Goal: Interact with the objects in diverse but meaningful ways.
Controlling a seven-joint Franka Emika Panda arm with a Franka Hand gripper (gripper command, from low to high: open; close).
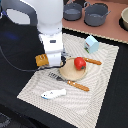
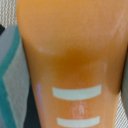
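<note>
1. Two views on hand; began with the exterior one. Saw the orange-yellow bread block (image 1: 41,60) at the placemat's (image 1: 102,85) edge toward the exterior view's left, held in the gripper. Could not make out its long axis, too little of it showing.
2. Found the red tomato (image 1: 79,63) sitting on the round wooden plate (image 1: 70,75), near the placemat's middle.
3. Noted the white-and-blue fish piece (image 1: 53,93) lying flat on the mat nearer the camera, long axis roughly across the picture, slightly raised toward the exterior view's right.
4. Spotted the pale blue carton-like block (image 1: 91,44) on the mat's far side, leaning a little.
5. Saw the fork (image 1: 55,76) and knife (image 1: 77,85) beside the plate, both running diagonally.
6. Found the arm white, standing near vertical, wrist pointed straight down over the block. Could not see the gripper (image 1: 52,63) fingers clearly there.
7. Turned to the wrist view: filled almost wholly by an orange surface (image 2: 70,55) with two pale bars, very close to the lens. Could not tell from either view how wide the fingers stood, but the bread block sat between them.
</note>
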